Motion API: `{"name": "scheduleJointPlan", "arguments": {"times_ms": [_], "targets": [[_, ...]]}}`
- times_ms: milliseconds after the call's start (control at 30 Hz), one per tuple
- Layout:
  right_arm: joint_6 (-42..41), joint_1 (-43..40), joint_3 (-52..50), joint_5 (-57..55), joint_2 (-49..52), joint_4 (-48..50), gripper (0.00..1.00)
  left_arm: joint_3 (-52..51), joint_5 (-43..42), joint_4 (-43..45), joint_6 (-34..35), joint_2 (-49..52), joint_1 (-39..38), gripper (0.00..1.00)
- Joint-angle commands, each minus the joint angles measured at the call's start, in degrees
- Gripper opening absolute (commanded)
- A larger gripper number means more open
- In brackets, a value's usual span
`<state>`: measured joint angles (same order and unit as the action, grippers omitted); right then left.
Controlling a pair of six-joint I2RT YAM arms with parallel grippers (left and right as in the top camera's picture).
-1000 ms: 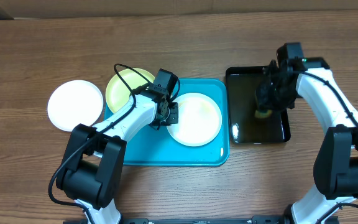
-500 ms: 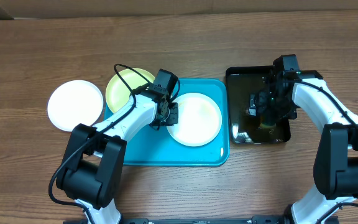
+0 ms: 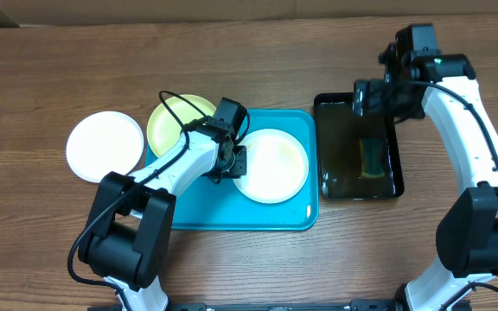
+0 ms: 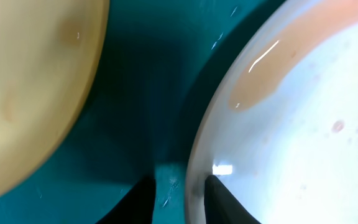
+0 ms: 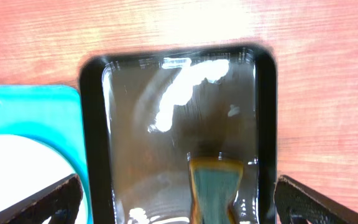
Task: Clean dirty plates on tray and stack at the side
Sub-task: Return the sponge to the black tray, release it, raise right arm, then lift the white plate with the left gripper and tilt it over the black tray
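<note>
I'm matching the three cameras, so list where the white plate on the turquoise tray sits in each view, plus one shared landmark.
Overhead: the white plate lies near the centre, on the right half of the tray.
Left wrist: it fills the right side, very close.
Right wrist: bottom left corner, cut off by the frame.
Shared landmark: the turquoise tray beneath it, seen in all three.

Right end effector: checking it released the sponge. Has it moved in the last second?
Yes. The right end effector moved from the middle of the black basin to its far edge, open; the sponge lies inside.
</note>
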<state>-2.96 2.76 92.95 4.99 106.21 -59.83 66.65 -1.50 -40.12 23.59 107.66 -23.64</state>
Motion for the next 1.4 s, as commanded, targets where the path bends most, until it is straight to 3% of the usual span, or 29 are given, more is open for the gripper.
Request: {"name": "scheduleJointPlan", "arguments": {"times_ms": [0, 67, 233, 333, 633, 1067, 1367], "targets": [[-0.22, -0.07, 0.85, -0.46, -0.70, 1.42, 1.00, -0.50, -0.22, -1.68, -0.20, 0.81, -0.42, 0.22], [-0.22, -0.07, 0.85, -0.46, -0.70, 2.14, 1.00, -0.50, -0.55, -2.29, 0.92, 0.81, -0.44, 0.18], [-0.22, -0.07, 0.85, -0.46, -0.70, 2.51, 1.00, -0.50, -4.02, -1.81, 2.38, 0.81, -0.37, 0.17], [-0.22, -0.07, 0.85, -0.46, -0.70, 2.51, 1.00, -0.50, -4.04, -1.88, 2.67, 0.81, -0.35, 0.04], [-0.22, -0.07, 0.85, -0.46, -0.70, 2.51, 1.00, 1.79, -4.52, -4.26, 4.31, 0.76, -0.35, 0.04], [-0.22, -0.07, 0.83, -0.46, -0.70, 2.51, 1.00, 19.91, -2.56, -21.59, 3.63, 0.76, 0.15, 0.04], [-0.22, -0.07, 0.85, -0.46, -0.70, 2.51, 1.00, 28.39, -2.60, -23.89, 3.65, 0.76, -0.13, 0.04]]}}
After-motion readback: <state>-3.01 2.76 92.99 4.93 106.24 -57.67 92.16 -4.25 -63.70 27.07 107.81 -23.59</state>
